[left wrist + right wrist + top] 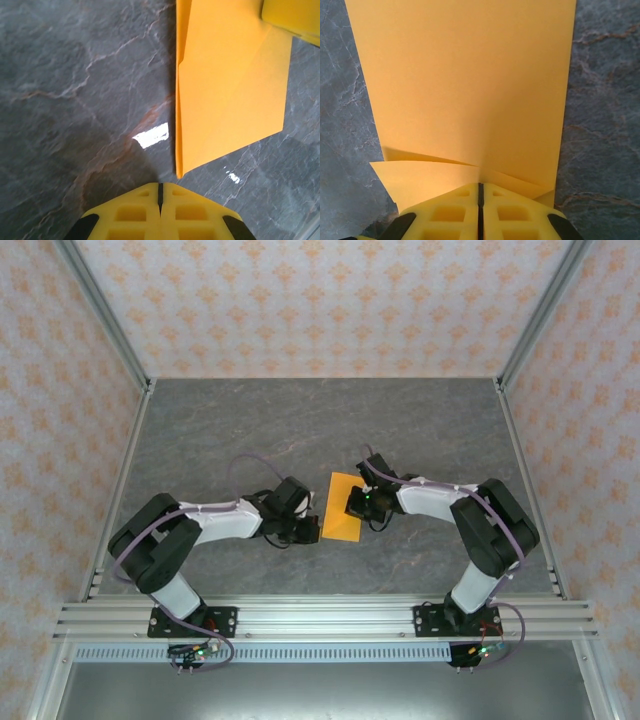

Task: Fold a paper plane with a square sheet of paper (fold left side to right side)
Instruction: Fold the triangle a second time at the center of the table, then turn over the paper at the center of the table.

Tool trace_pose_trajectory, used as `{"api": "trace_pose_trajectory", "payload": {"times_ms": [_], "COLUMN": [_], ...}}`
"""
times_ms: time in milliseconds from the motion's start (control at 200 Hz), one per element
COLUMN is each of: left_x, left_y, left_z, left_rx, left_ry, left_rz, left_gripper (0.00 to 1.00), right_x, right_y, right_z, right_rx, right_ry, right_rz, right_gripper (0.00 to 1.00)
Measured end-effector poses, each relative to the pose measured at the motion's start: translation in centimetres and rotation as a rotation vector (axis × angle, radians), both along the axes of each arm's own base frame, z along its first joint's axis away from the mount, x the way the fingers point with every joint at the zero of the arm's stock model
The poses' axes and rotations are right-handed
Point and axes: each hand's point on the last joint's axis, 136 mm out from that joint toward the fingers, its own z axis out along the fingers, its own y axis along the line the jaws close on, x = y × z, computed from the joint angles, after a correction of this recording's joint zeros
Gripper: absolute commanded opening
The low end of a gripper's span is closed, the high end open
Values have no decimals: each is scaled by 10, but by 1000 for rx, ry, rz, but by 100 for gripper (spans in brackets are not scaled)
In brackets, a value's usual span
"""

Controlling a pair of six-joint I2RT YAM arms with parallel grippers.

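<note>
**Sheet of paper** [338,502]: bright orange, plain, thin. Lies flat near the middle of the counter [200,440], between the two arms, turned slightly askew. Folded over on itself to a narrow oblong. Shows two layers along one long edge in the left wrist view, the upper set a little back from the lower. Shows a shallow slanting flap at its near edge in the right wrist view, with faint creases running toward the fingertips.

**Left pincer** [160,186]: yellow fingers pressed together, seam closed, holding nothing. Sits low over bare counter, just beside the sheet's nearest corner. Contact with that corner: cannot tell.

**Right pincer** [480,186]: yellow fingers pressed together, tips set on the sheet's edge from the side opposite the left pincer. Pinching of a paper layer between the tips: cannot tell. Appears in the left wrist view as a yellow block over the middle of the sheet's right long edge.

**Counter**: dark grey, stone-veined, glossy. Carries a bright glare patch [150,136] just beside the sheet's double edge.

**Left arm** [200,525] and **right arm** [480,515]: black and white links, purple cabling, elbows bent outward, wrists turned in toward the sheet. Bolted side by side to an aluminium rail [320,618] at the near edge.

**Walls** [300,300]: pale pink with a repeating orange motif, on three sides of the counter, joined at the corners by metal posts.
</note>
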Motion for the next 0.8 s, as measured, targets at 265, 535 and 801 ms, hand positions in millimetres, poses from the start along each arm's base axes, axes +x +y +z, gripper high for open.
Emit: {"api": "trace_pose_trajectory", "payload": {"times_ms": [265,535,801], "left_x": [1,25,59], "left_y": [17,15,-16], "left_z": [23,47,49], "left_rx": [-3,-48,-98], "left_ry": [-30,-91,-101], "left_rz": [42,95,85], "left_gripper": [26,37,42], "right_x": [8,16,-17], "right_y": [-6,-36,-48], "right_z": [41,102,50], "right_rx": [-4,52,67], "right_ry": [-121,-311,-166], "right_rz": [12,-56,-75], "right_gripper": [44,61,61]}}
